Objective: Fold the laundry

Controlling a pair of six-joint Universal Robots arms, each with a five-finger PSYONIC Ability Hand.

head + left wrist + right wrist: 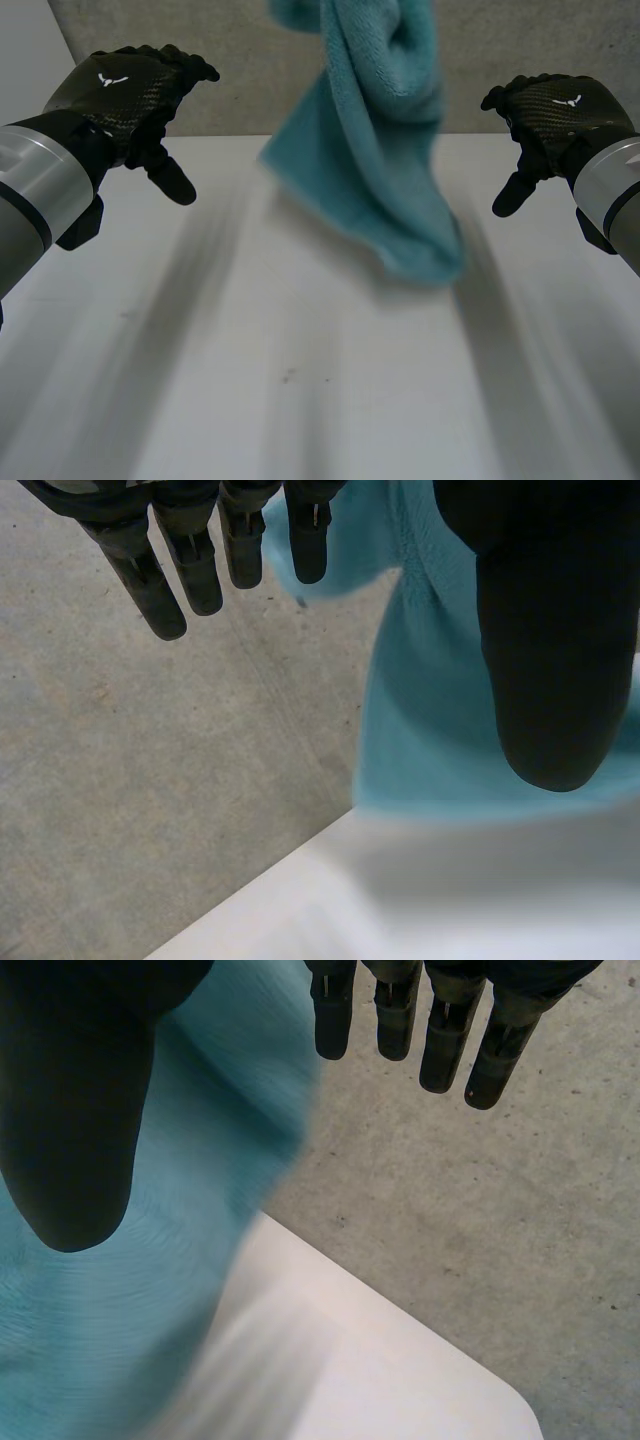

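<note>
Left hand (pixel 125 95) is up off the table, palm down at the robot's left. Its own wrist view settles the state: fingers (pixel 197 575) straight and side by side, thumb (pixel 555 660) held well away from them. That's a wide-open hand, nothing pinched and nothing touched.

Over to the right hand (pixel 560 110), and it mirrors the other, raised at the robot's right. Fingers (pixel 445 1050) are straight in a neat row, and the thumb (pixel 80 1130) is swung far out. This one is spread wide too, with nothing in its grasp.

Between the two, there's the teal towel (pixel 380 150). It hangs in the air over the far part of the white table (pixel 300 380), bunched and twisted at the top where it runs out past the head view's upper edge. From there it fans down to a loose lower corner close above the tabletop. Whether that corner touches the table, I cannot tell. In the head view, each hand stands apart from the cloth with a clear gap on either side.

From the wrist cameras the towel sits beyond each thumb, with open space between it and the fingers. Past the table's edge lies the grey concrete floor (pixel 150 780).
</note>
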